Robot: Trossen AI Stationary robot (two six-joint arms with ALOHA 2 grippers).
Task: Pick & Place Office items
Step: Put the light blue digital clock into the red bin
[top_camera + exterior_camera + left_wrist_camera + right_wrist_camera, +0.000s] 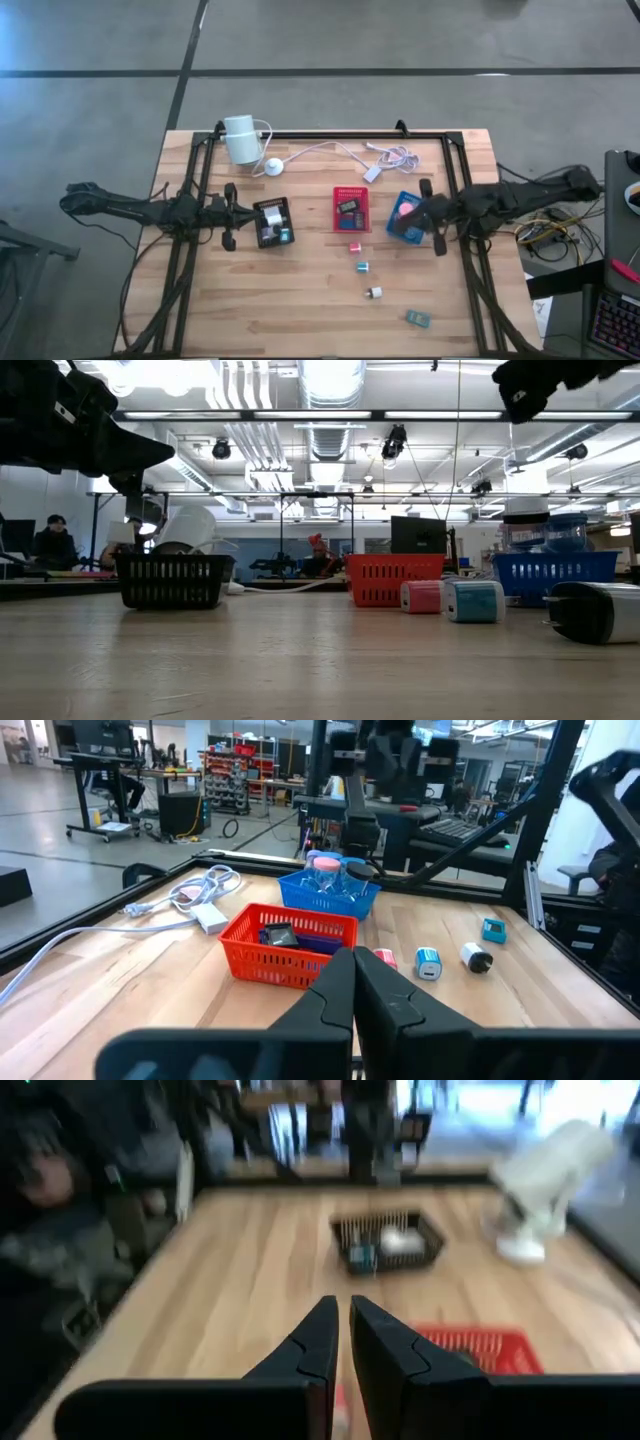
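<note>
Nearest the low camera, at the right edge, lies a small white block with a dark end, the same piece that sits near the table's front right in the overhead view. Beyond it stand a light blue block and a pink block, which from above form a short line running toward the red tray: pink farthest, light blue in the middle. A teal flat piece lies apart, nearer the front right corner. The red mesh plastic tray at the table's centre holds a dark rectangular item, the blue mesh tray to its right holds clear jars with pink, blue and dark lids, and the black mesh tray to the left holds a white piece and a teal one. At the far side of the wooden table a white cylinder device lies on its side, its white cable trailing right along the far edge. The left gripper hangs above the table just left of the black tray, its dark fingers pressed together on nothing. The right gripper hovers over the right edge of the blue tray, its fingers nearly touching and empty.
</note>
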